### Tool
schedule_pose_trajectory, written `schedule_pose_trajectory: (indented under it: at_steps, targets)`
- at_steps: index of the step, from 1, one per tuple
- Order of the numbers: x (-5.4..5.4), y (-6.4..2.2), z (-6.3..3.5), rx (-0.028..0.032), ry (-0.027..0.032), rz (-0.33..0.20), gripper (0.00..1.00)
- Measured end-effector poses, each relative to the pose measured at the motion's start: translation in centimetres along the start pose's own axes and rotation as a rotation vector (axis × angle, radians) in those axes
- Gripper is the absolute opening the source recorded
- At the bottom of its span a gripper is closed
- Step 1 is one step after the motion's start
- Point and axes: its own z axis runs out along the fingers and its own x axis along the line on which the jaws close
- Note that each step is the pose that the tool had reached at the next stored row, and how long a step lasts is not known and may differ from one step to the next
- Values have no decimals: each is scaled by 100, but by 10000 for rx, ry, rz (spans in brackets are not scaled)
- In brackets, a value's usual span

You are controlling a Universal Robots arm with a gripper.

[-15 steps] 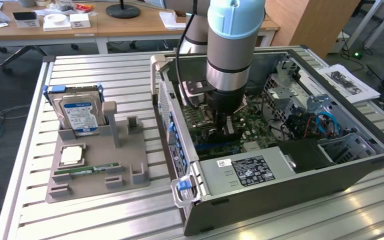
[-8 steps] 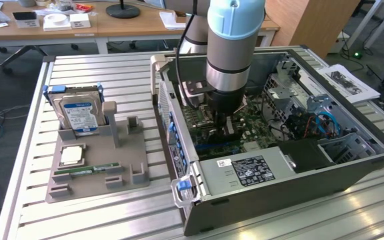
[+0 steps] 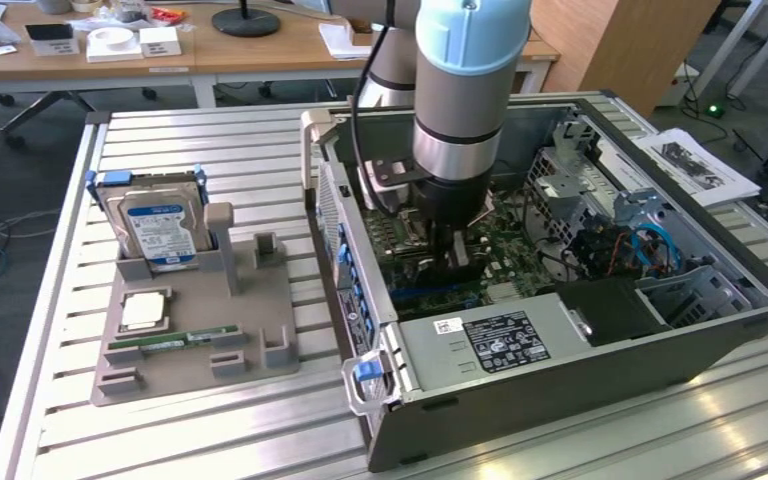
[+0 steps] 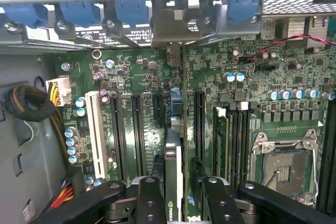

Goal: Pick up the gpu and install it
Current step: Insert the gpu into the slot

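Now we see the hand low inside the case. Its fingers are parted either side of the gpu, not clamped. The gpu stands on edge on the motherboard, among the long black slots.

From the gripper, exterior view: power supply blocks 5 o'clock, case wall 9 o'clock; motherboard at 2 o'clock lies open
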Motion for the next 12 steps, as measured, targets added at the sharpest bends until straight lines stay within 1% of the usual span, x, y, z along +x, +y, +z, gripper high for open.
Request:
schedule_pose_trajectory:
  at_steps: [6,12]
  targets:
    - [-5,-16,-78,0,-1,0,34]
    - [-13,-42,-198,-5,0,1,34]
